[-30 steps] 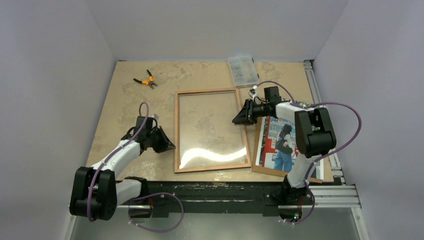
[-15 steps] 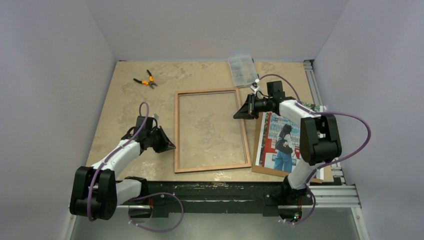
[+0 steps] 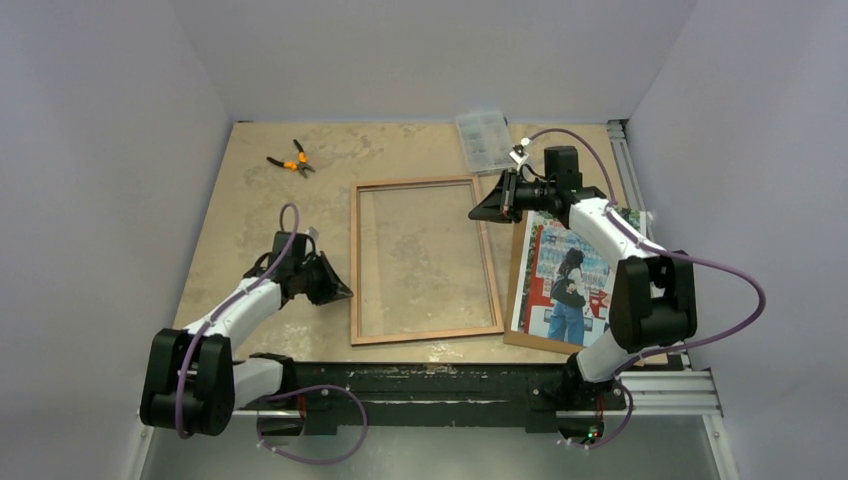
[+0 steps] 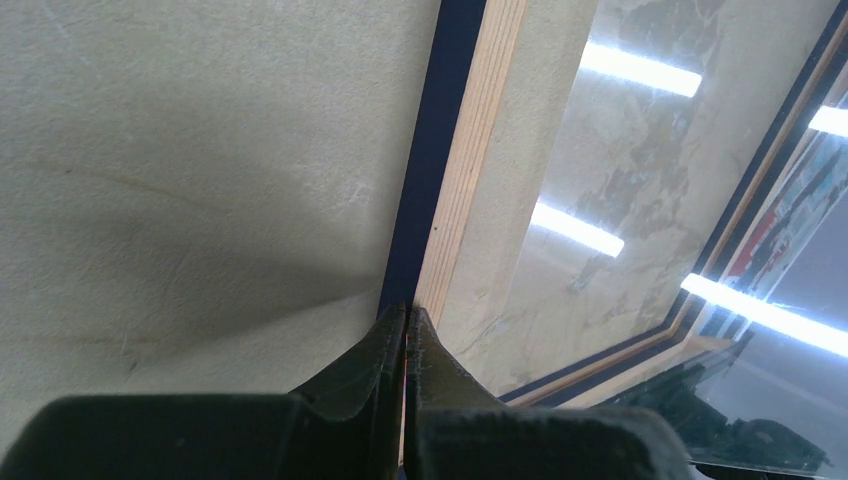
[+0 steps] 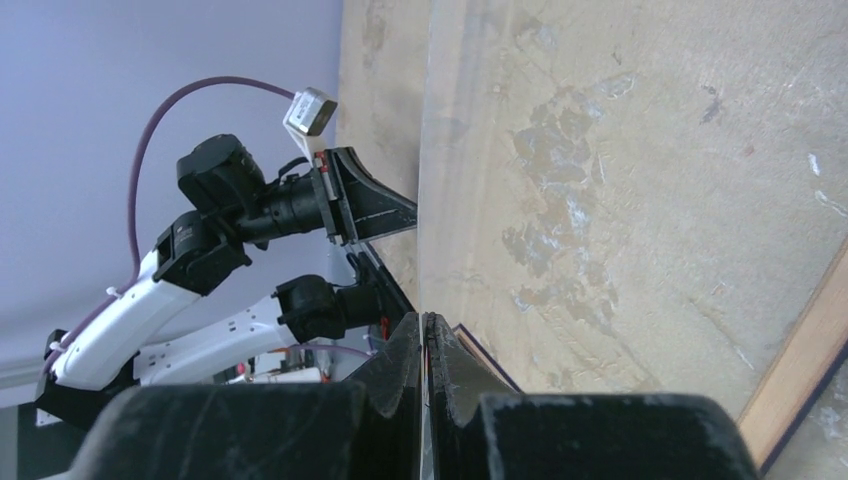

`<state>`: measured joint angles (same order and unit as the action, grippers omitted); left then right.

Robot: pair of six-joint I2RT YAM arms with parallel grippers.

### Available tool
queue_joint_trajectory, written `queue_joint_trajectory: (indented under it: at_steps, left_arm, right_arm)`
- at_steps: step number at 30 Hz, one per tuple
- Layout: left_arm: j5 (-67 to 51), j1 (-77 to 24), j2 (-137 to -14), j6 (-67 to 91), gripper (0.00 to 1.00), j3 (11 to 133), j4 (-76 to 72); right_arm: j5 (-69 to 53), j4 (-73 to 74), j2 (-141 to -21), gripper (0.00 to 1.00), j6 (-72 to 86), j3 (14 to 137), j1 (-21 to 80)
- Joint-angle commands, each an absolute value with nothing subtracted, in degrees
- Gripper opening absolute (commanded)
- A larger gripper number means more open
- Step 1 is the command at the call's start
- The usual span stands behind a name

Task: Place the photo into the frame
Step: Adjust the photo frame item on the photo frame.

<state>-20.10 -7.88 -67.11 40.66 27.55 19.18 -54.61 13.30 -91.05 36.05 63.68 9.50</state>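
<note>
The frame (image 3: 357,262) lies flat mid-table, wood-brown face up, its dark blue side edge (image 4: 432,150) showing in the left wrist view. My left gripper (image 3: 347,293) is shut with nothing between its fingers, its tips (image 4: 407,312) against the frame's left rail. My right gripper (image 3: 474,214) is high above the upper part of the frame's right rail. It (image 5: 424,320) is shut on the thin edge of the clear pane (image 5: 421,200). The photo (image 3: 560,250) lies picture-up on a brown board (image 3: 522,336) right of the frame, partly under the right arm.
Orange-handled pliers (image 3: 290,160) lie at the far left. A clear parts box (image 3: 485,140) stands at the far edge, just beyond the right gripper. An aluminium rail (image 3: 630,170) runs along the table's right side.
My right gripper has closed and risen. The bright glare on the pane has vanished. The left arm has stayed put.
</note>
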Motion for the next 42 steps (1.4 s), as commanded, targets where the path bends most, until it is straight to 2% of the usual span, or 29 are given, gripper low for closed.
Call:
queue_joint_trajectory:
  at_steps: [1,12,32,36,38,39,40,42]
  left_arm:
    - [-21.1,-8.0,-72.3,38.6,0.00,26.8,17.1]
    - [-16.7,-8.6,-66.4,38.6,0.00,26.9,20.7]
    - [-17.2,-8.6,-65.9,38.3,0.01,27.2,20.8]
    - [-17.4,-8.6,-61.2,38.9,0.22,27.1,20.8]
    - [-17.9,-8.6,-58.4,39.6,0.42,26.6,20.0]
    - [-18.0,-8.6,-57.2,40.0,0.50,26.3,19.7]
    - [-18.0,-8.6,-56.0,40.3,0.54,26.0,19.4]
    - [-18.2,-8.6,-54.4,41.3,0.57,25.4,18.2]
  right_arm:
    - [-54.1,11.1,-88.6,0.00,39.4,65.5,10.5]
    - [-54.1,6.5,-88.3,0.00,43.2,64.5,12.4]
    - [-53.9,3.3,-87.9,0.00,46.9,65.3,14.3]
    - [-53.9,3.6,-87.6,0.00,47.0,65.5,14.3]
    - [-53.9,3.8,-87.5,0.00,46.9,65.3,14.3]
    - [-53.9,3.9,-87.5,0.00,46.7,65.3,14.3]
    - [-53.9,3.9,-87.5,0.00,46.7,65.1,14.3]
    - [-53.8,4.0,-87.5,0.00,46.6,65.0,14.3]
